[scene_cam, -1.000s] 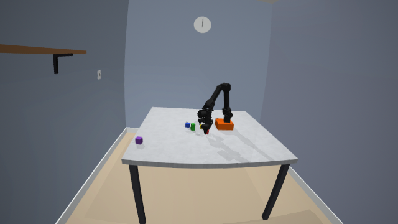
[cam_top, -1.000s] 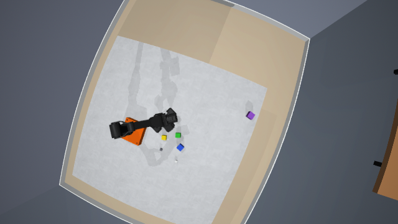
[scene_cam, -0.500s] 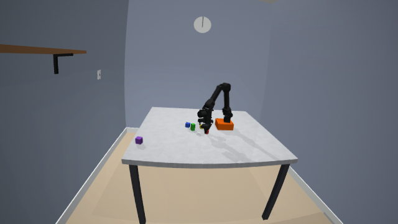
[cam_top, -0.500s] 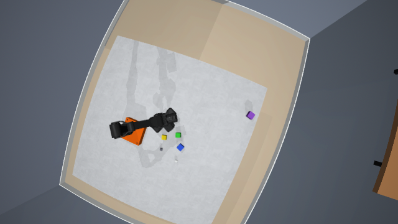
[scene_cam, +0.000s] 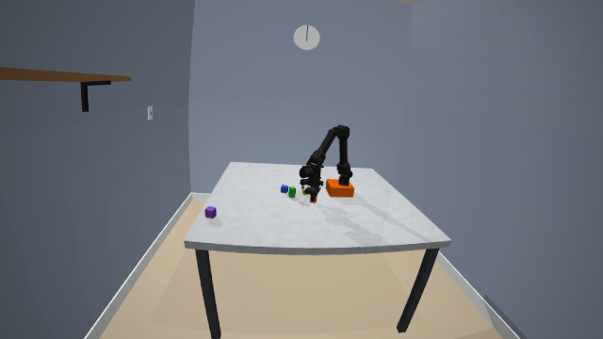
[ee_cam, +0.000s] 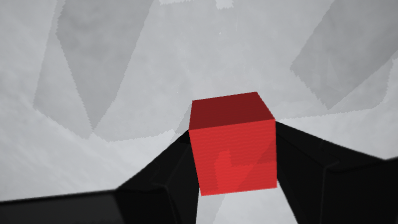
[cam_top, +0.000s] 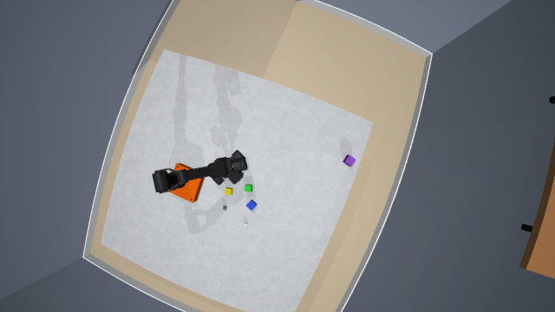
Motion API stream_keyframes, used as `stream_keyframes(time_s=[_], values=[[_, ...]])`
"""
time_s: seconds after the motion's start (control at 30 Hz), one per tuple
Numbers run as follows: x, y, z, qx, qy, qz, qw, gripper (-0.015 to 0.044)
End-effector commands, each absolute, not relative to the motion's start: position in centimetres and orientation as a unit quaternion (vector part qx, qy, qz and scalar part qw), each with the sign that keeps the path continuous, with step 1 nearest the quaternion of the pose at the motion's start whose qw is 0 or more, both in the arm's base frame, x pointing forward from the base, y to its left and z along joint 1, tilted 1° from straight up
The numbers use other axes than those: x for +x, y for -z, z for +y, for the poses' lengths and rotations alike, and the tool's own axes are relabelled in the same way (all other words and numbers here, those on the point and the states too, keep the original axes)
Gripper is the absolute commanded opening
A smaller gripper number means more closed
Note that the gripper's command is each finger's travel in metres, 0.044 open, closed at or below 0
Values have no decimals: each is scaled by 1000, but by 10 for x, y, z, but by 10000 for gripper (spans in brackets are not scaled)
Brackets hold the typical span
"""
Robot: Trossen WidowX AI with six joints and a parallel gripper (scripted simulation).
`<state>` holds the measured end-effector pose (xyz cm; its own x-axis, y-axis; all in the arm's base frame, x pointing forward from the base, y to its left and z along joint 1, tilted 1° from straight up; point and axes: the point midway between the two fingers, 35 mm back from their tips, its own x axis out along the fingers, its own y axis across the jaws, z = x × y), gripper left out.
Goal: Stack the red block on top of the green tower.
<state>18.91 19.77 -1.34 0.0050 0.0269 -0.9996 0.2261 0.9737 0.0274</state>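
The red block [ee_cam: 235, 159] [scene_cam: 313, 200] is between the two black fingers of my gripper [ee_cam: 229, 133], which is shut on it, one finger against each side. In the exterior view the block is low, at the table top; whether it touches the table I cannot tell. In the top view the arm hides it. The green tower [cam_top: 248, 188] [scene_cam: 292, 192] stands upright, taller than it is wide, a short way from my gripper, with nothing on top.
A yellow block [cam_top: 229, 191] is beside the tower, toward the orange base [cam_top: 193, 189]. A blue block [cam_top: 251, 205] [scene_cam: 285, 188] is close to the tower. A tiny dark cube [cam_top: 225, 208] and a tiny white cube [cam_top: 245, 224] lie beyond. A purple block [cam_top: 349, 160] [scene_cam: 210, 212] is near the table's edge.
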Motion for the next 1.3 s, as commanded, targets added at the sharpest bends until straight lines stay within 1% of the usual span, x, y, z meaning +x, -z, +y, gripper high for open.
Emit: stream_keyframes(time_s=[0.0,0.77,1.1,1.27], values=[[191,2,199,93,71,700,705,0],[190,-100,196,93,70,700,705,0],[190,-102,196,93,70,700,705,0],[216,-105,194,93,70,699,706,0]])
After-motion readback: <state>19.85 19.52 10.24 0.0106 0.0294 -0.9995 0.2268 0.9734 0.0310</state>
